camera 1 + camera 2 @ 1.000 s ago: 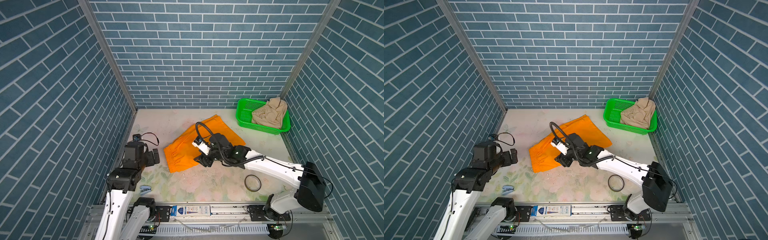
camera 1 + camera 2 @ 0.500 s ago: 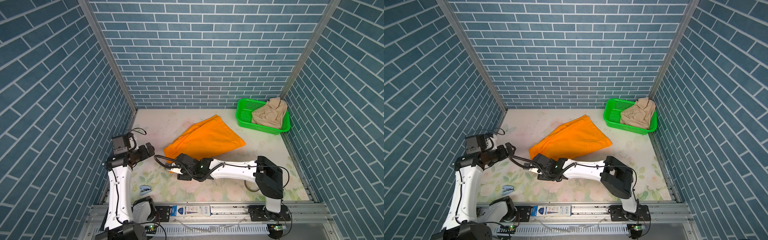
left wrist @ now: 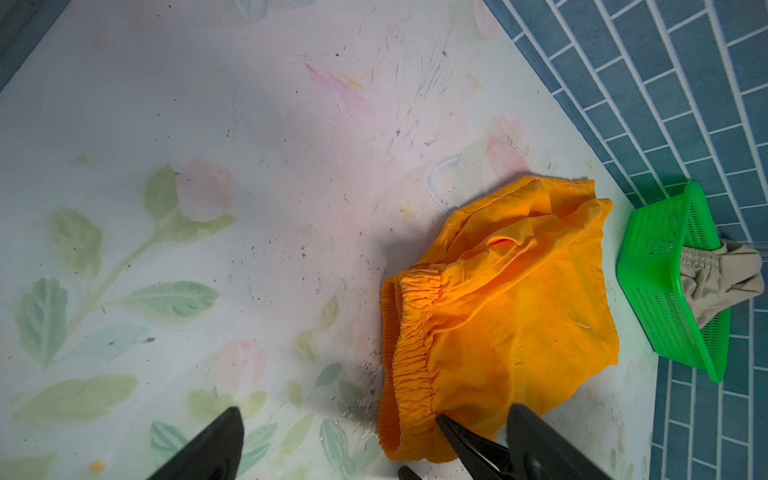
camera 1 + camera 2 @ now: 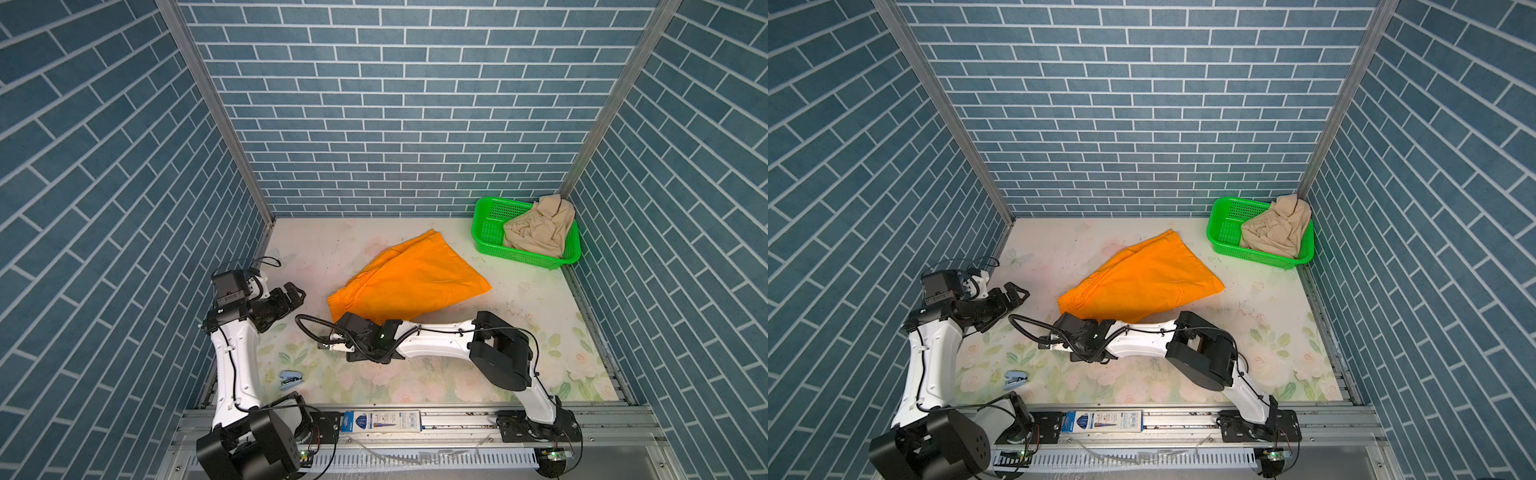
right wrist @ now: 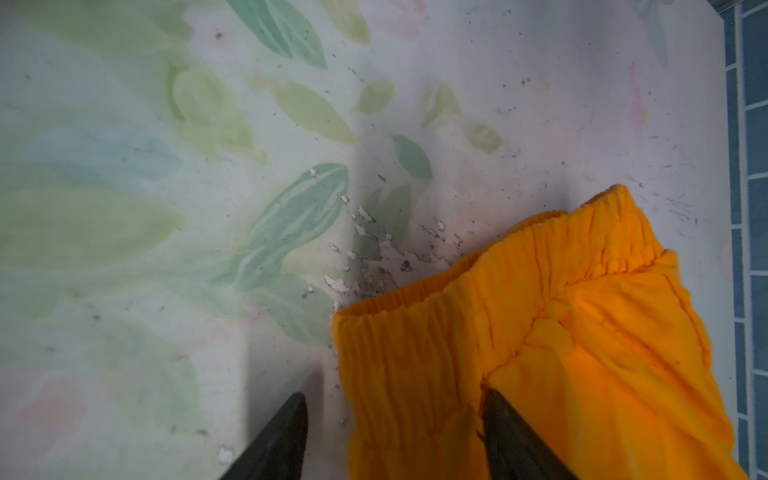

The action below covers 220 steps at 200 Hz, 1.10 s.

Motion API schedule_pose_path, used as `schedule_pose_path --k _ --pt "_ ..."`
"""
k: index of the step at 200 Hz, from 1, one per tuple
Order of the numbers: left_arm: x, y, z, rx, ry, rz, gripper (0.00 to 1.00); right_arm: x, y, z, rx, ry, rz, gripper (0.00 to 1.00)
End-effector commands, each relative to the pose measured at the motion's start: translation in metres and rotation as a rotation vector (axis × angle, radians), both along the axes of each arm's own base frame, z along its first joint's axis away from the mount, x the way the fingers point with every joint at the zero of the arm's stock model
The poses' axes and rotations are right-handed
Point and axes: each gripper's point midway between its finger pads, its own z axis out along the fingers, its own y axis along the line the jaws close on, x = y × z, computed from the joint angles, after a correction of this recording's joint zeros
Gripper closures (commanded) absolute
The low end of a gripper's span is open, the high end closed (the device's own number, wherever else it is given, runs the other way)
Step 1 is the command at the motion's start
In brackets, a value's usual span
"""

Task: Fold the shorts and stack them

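Observation:
The orange shorts [image 4: 409, 282] [image 4: 1142, 278] lie spread on the table's middle, their gathered waistband [image 3: 409, 332] towards the left. The beige shorts [image 4: 536, 228] [image 4: 1275, 228] sit bunched in the green basket [image 4: 528, 255] [image 4: 1225, 237]. My right gripper [image 4: 345, 320] [image 4: 1069, 322] [image 5: 395, 392] is open at the waistband's near corner [image 5: 374, 332], with one finger over bare table and the other over the cloth. To the left of the shorts my left gripper [image 4: 293, 291] [image 4: 1015, 293] [image 3: 376, 409] stands wide open and holds nothing.
A small blue stapler [image 4: 289, 379] [image 4: 1016, 379] lies near the front left edge. Blue brick walls close in the table on three sides. The basket fills the back right corner. A metal rail with a label [image 4: 380, 419] runs along the front.
My right arm has swung from over the middle of the orange shorts to their near left corner, its jaws a little wider. The left arm has sunk a little and turned its gripper toward the shorts.

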Motion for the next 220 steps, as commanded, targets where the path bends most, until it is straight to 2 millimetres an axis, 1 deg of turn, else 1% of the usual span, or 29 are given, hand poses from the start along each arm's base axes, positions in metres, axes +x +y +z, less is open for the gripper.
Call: schedule_pose_path --k 1,7,38,51,64,68,79,102,109,115,116,118,122,128,147,157,162,164,168,194,199,202,220 --pt "-0.001 -0.002 -0.004 -0.025 0.007 -0.003 0.0 0.008 0.003 -0.013 -0.032 -0.03 0.027 0.32" --pt "0.0 -0.002 -0.005 -0.027 0.011 -0.003 0.0 0.009 0.001 -0.019 -0.046 -0.022 0.021 0.32" --pt "0.0 -0.003 -0.007 -0.04 0.026 -0.01 0.0 0.016 -0.006 -0.037 -0.054 0.035 -0.02 0.33" --pt "-0.001 -0.003 -0.008 -0.045 0.029 -0.005 0.0 0.018 -0.006 -0.041 -0.045 0.053 -0.04 0.36" --pt "-0.002 -0.004 -0.007 -0.049 0.029 -0.001 0.0 0.018 -0.006 -0.041 -0.021 0.086 -0.056 0.43" --pt "-0.002 -0.004 -0.007 -0.049 0.027 -0.001 0.0 0.018 -0.006 -0.04 -0.011 0.096 -0.062 0.46" --pt "-0.003 -0.004 -0.007 -0.045 0.029 0.006 0.0 0.018 -0.004 -0.035 0.019 0.122 -0.07 0.61" --pt "-0.005 -0.003 -0.008 -0.05 0.04 0.022 0.0 0.018 -0.002 -0.023 0.086 0.183 -0.093 0.84" --pt "-0.006 -0.004 -0.009 -0.059 0.046 0.027 0.0 0.017 -0.002 -0.023 0.099 0.208 -0.102 0.92" --pt "-0.006 -0.006 -0.01 -0.072 0.05 0.028 0.0 0.016 -0.002 -0.024 0.111 0.234 -0.109 0.94" --pt "-0.006 -0.006 -0.01 -0.074 0.049 0.028 0.0 0.017 0.0 -0.016 0.128 0.233 -0.108 0.94" --pt "-0.006 -0.006 -0.01 -0.078 0.048 0.027 0.0 0.017 0.001 -0.009 0.145 0.237 -0.108 0.94" --pt "-0.006 -0.008 -0.011 -0.088 0.048 0.025 0.0 0.016 0.002 -0.005 0.166 0.25 -0.11 0.95" --pt "-0.006 -0.009 -0.011 -0.098 0.047 0.026 0.0 0.016 0.003 -0.001 0.194 0.271 -0.115 1.0" --pt "-0.006 -0.014 -0.011 -0.146 0.04 0.041 0.0 0.013 0.006 0.017 0.29 0.334 -0.12 1.0" --pt "-0.006 -0.019 -0.012 -0.183 0.027 0.044 0.0 0.014 0.006 0.026 0.338 0.339 -0.132 1.0" --pt "-0.006 -0.021 -0.014 -0.199 0.026 0.048 0.0 0.015 0.006 0.031 0.364 0.341 -0.138 1.0" --pt "-0.006 -0.022 -0.014 -0.205 0.025 0.049 0.0 0.012 0.007 0.033 0.375 0.358 -0.125 1.0" --pt "-0.007 -0.024 -0.016 -0.216 0.026 0.052 0.0 0.011 0.007 0.037 0.396 0.367 -0.123 1.0" --pt "-0.008 -0.036 -0.031 -0.281 0.03 0.073 0.0 0.01 0.004 0.055 0.508 0.422 -0.139 1.0" --pt "-0.005 -0.038 -0.029 -0.283 0.017 0.069 0.0 0.009 0.004 0.059 0.523 0.432 -0.137 1.0" --pt "-0.008 -0.041 -0.036 -0.292 0.031 0.07 0.0 0.009 0.004 0.06 0.529 0.437 -0.137 1.0" --pt "-0.006 -0.05 -0.051 -0.317 0.047 0.066 0.0 0.007 0.002 0.065 0.549 0.453 -0.137 1.0"
